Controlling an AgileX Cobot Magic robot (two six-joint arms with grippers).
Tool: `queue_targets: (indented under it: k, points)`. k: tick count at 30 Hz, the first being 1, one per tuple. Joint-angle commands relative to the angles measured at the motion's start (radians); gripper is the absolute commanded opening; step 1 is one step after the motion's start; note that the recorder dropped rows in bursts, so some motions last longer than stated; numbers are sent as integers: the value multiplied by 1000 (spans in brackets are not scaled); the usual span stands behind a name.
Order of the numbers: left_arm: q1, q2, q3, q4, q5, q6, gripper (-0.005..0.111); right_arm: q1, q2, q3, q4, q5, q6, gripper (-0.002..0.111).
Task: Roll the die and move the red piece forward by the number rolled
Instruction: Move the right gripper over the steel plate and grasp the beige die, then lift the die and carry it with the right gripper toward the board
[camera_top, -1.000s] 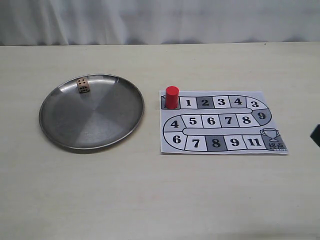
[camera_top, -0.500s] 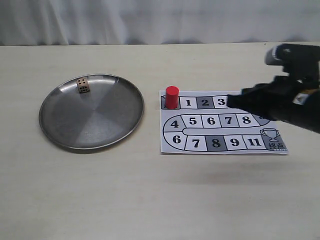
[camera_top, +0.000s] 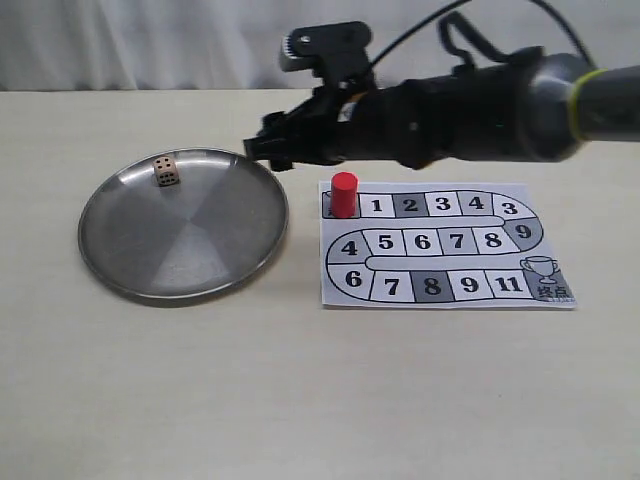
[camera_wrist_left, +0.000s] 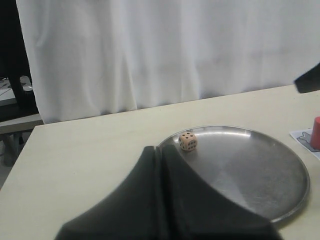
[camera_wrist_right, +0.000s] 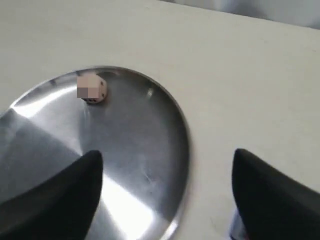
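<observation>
Since half a second ago, the right arm has swept from above the paper board (camera_top: 460, 240) across toward the steel plate (camera_top: 180, 255). The right pincer (camera_top: 268, 152) is now near the plate's rim, its two fingers spread wide and holding nothing. The left pincer (camera_wrist_left: 159, 152) is clenched, finger against finger, also empty.

Ahead of the right pincer, well apart from its tips, the die (camera_top: 166, 171) lies in the plate close to the raised rim. Back along the arm from the tips, the red piece (camera_top: 344, 194) stands upright on the board's corner square.

I judge the die to be light, hard and smooth, a cream cube with soft corners. On polished metal it may slide away, so I would close on two opposite flat faces. The rim leaves little room on one side. The red piece looks like a rigid, glossy cylinder that tips easily, so I would hold it low on its round side. The flat sheet lies on a pale matte counter (camera_top: 300, 400).
</observation>
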Motion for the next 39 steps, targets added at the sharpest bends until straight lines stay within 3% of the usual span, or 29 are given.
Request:
queue_targets:
  k: [1, 15, 26, 29, 39]
  points:
    - [-8, -3, 2, 0, -9, -1, 0, 67, 175, -227, -11, 22, -47, 82]
    - [-8, -3, 2, 0, -9, -1, 0, 131, 689, -889, -11, 176, -108, 83]
    - [-8, -3, 2, 0, -9, -1, 0, 135, 842, -1062, -8, 126, -177, 79]
    - [-8, -3, 2, 0, -9, -1, 0, 135, 858, -1062, -8, 85, -192, 67]
    - [-8, -3, 2, 0, -9, -1, 0, 135, 865, -1062, -8, 59, -192, 10]
